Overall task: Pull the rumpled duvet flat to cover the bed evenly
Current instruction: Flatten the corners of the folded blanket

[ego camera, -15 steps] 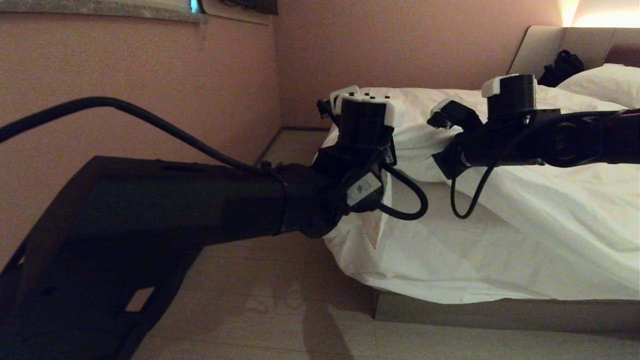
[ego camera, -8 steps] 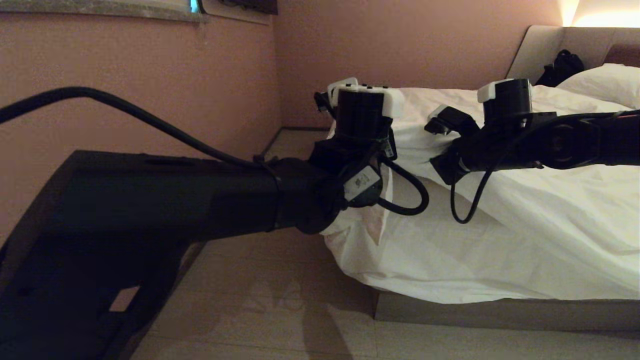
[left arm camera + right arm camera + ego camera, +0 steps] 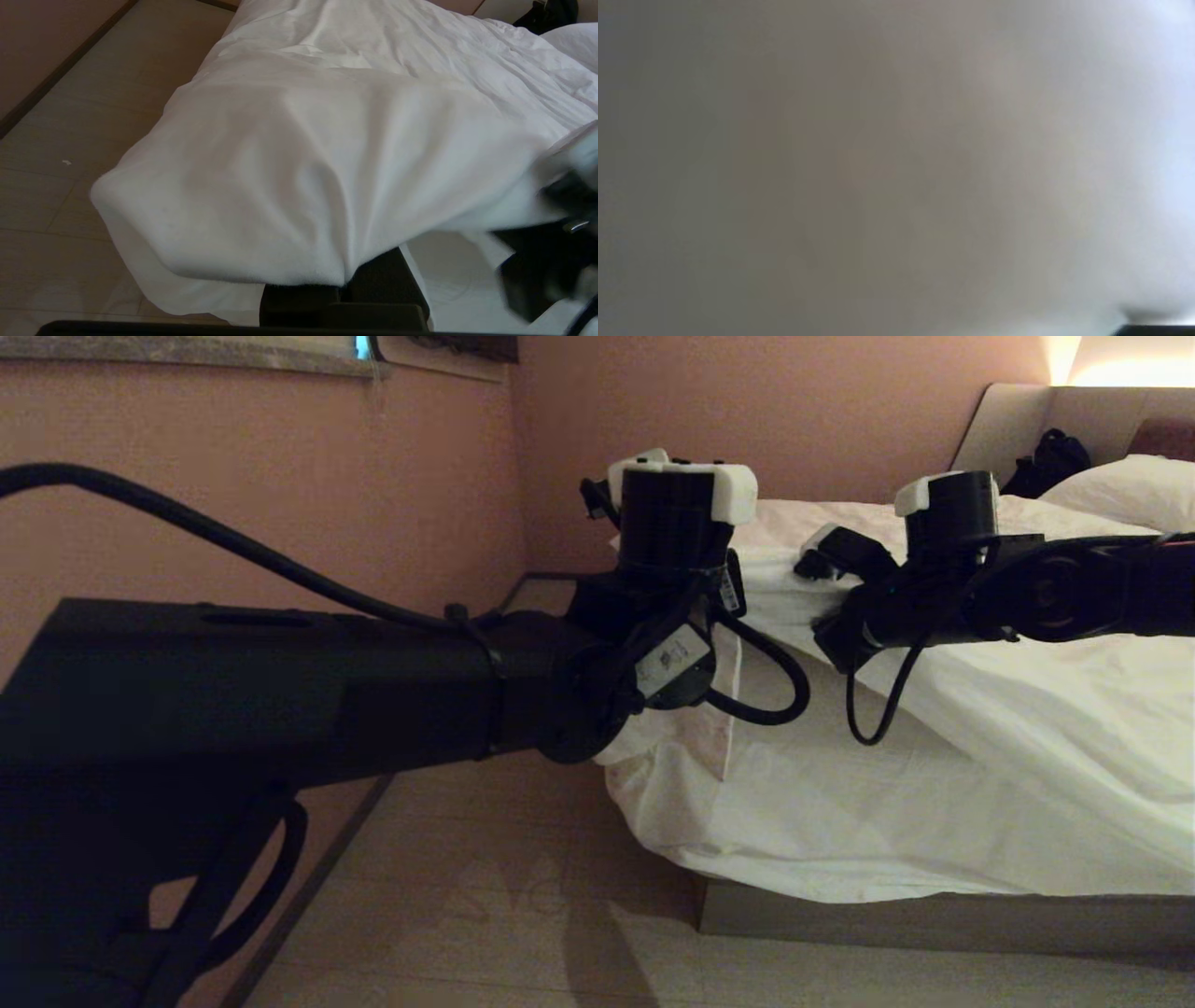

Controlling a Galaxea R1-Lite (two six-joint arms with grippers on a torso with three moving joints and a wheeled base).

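Where the duvet (image 3: 980, 728) lies, it covers the bed (image 3: 934, 919) top and hangs over the near side; its foot-end edge is lifted and bunched at the bed's foot corner. Left gripper (image 3: 343, 291), closed, clamps that edge, the cloth draped over its fingers in the left wrist view. Right gripper (image 3: 817, 565), also closed, sits at the same edge just beside it toward the headboard (image 3: 1018, 425); what it holds cannot be told, its wrist view being filled with white fabric. Pillow (image 3: 1125, 490) at the head end, dark bag (image 3: 1050, 457) behind it. Wood floor (image 3: 485, 896), pink wall (image 3: 280, 504).
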